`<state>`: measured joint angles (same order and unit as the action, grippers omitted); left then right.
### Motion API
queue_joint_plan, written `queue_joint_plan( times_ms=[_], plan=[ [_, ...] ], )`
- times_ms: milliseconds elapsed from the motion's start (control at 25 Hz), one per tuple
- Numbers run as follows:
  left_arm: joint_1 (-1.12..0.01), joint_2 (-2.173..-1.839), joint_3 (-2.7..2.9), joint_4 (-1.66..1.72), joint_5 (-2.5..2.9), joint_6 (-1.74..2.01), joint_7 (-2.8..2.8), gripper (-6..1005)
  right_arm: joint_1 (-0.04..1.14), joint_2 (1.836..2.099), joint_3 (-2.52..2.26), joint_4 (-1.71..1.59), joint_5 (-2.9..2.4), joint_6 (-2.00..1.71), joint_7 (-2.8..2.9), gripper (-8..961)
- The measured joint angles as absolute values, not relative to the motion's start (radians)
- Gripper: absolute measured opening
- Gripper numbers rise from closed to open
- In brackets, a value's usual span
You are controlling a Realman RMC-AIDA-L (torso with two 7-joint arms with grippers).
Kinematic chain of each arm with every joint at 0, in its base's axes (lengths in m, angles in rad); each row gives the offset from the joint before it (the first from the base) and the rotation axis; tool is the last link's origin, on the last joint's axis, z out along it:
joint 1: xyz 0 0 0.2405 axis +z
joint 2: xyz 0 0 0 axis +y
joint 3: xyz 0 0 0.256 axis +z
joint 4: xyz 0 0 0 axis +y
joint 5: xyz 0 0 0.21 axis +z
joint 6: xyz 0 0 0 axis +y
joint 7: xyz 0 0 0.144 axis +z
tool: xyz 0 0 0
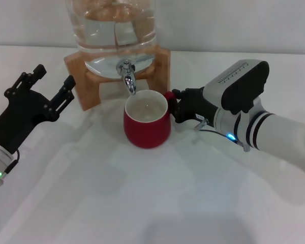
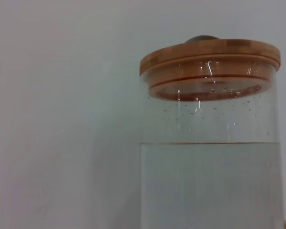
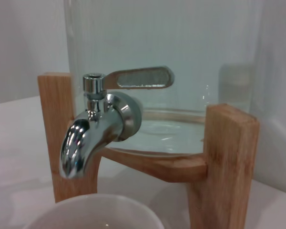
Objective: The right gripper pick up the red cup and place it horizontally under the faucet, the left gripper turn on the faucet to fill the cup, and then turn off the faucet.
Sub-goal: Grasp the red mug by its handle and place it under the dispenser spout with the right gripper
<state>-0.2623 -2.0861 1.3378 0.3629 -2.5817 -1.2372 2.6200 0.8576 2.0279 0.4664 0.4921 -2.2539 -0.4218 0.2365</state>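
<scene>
Red cup (image 1: 147, 124) upright on the white bench (image 1: 142, 203), directly under the faucet (image 1: 127, 76); right gripper (image 1: 177, 107) at its handle.

Handle mostly hidden behind the right gripper's fingers, which are clamped on it from the robot's right; arm lies low and nearly level. Jar (image 1: 114, 30) top cut off in the head view; wooden stand (image 1: 81, 76) partly hidden by the cup. Of the cup, right wrist view shows only the cream rim. Left gripper (image 1: 53, 86) hovers left of the stand, 2 fingers spread apart, touching nothing, arm angled up from the lower left.
</scene>
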Motion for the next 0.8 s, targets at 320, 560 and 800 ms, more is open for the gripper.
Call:
queue_joint_plan(
  times_ms=[320,560,800],
  plan=[
    [-0.262,-2.086,1.338,0.361,-2.582,-1.24,2.62,757,0.857,2.028,0.462,0.508,-2.256,-0.419,0.234,201],
    [-0.262,-2.086,1.339,0.36,-2.582,-1.238,2.62,756,0.862,2.028,0.461,0.516,-2.258,-0.405,0.232,200],
    [-0.262,-2.086,1.34,0.36,-2.582,-1.238,2.62,756,0.871,2.028,0.463,0.517,-2.259,-0.394,0.231,200]
  ],
)
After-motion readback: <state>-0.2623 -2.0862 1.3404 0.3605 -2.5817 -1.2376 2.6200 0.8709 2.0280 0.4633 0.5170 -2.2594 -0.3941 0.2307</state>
